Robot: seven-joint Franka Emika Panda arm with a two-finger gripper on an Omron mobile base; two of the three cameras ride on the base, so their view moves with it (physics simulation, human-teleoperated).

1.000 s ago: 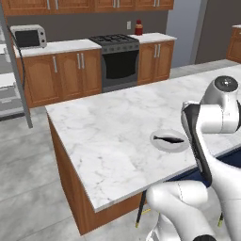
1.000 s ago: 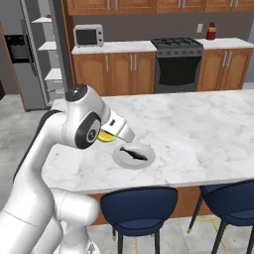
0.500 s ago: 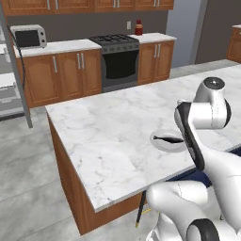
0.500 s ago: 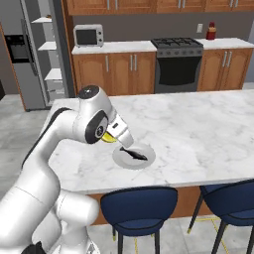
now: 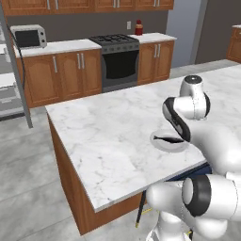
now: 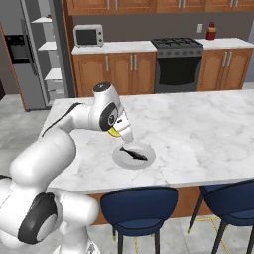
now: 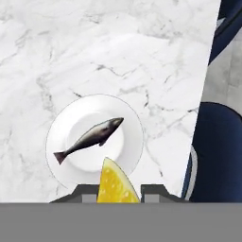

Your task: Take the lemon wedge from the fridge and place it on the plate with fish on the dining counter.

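My gripper (image 7: 118, 193) is shut on the lemon wedge (image 7: 115, 181), a small yellow slice poking up between the finger tips. It hangs just above the near rim of the plate with fish (image 7: 57, 126), a round pale plate with a dark fish (image 7: 90, 137) across its middle. From the right base view the gripper (image 6: 122, 135) holds the lemon wedge (image 6: 114, 131) over the left edge of the plate (image 6: 147, 158) on the dining counter (image 6: 198, 129). The left base view shows the plate (image 5: 158, 140) partly behind my forearm. The fridge (image 6: 20, 54) stands open at the back left.
Blue stools (image 6: 139, 208) (image 6: 229, 198) sit tucked under the counter's near side, and one shows beside the counter edge (image 7: 218, 142). A stove (image 6: 178, 59) and a microwave (image 6: 88, 35) line the back wall. Bare marble (image 5: 103, 122) spreads left of the plate.
The arm has reached a little farther forward, with the held lemon wedge still close to the plate's rim. The plate and fish have not moved.
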